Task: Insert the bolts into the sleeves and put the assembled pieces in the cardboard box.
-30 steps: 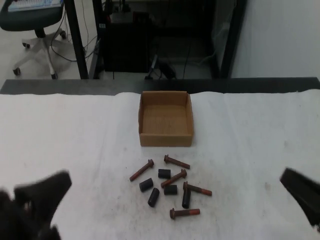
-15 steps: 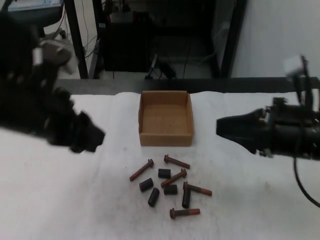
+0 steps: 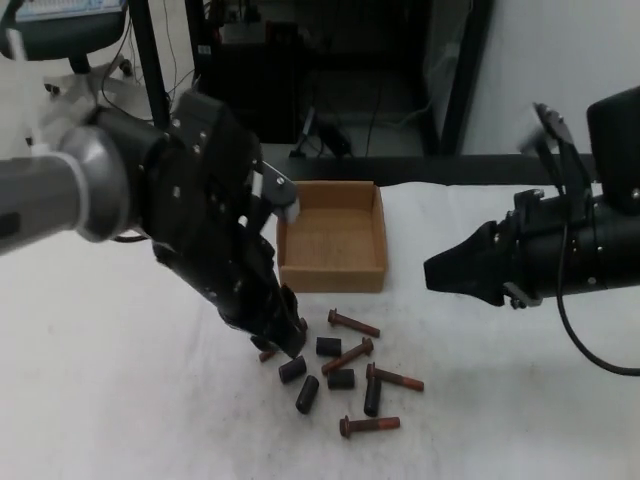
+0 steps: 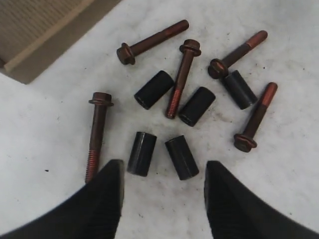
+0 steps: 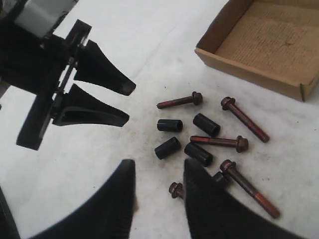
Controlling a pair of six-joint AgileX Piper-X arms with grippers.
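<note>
White cloth (image 3: 120,350) covers your table (image 3: 560,420); bolts (image 3: 353,323) and sleeves (image 3: 328,347) lie loose at six o'clock from the cardboard box (image 3: 331,280), so your left end effector (image 4: 163,167) hangs at the pile's ten o'clock edge, jaws apart, seemingly ready to pick. Your right end effector (image 5: 159,167), also apart, hovers at the box's three o'clock; the left wrist view lets you count five of each.

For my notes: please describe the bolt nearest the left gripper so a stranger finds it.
In front of the cardboard box lies a pile of parts. The bolt is at its edge by the left gripper; it alone has its threaded end beside a fingertip.
</note>
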